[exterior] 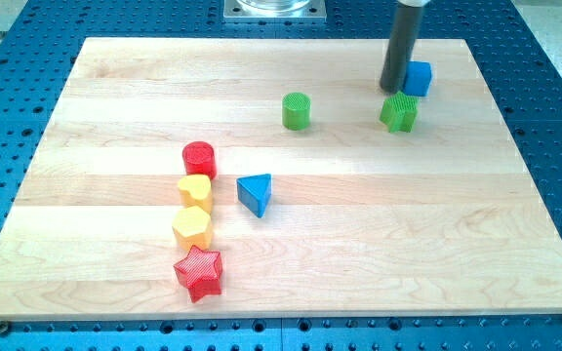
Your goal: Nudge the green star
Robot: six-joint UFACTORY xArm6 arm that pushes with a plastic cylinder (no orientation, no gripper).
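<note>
pale wooden desk lies on a blue perforated base, and all the blocks stand on it. the arm has no fingers at all, only a straight dark rod, so nothing is spread or pinched. my tip is at the view's upper right, touching or almost touching the left side of the blue cube. the green star is just below my tip toward the view's bottom, very close; if they already touch i cannot tell.

well apart to the view's left stands a green cylinder. far away at the lower left is a column: red cylinder, yellow heart, yellow hexagon, red star, with a blue triangle beside them.

i judge that the approach is finished and the nudge itself is the step in hand. the next move calls for a short, slow slide toward the view's bottom into the star's upper edge, centred so the star does not rotate away, and without dragging the blue cube along.
</note>
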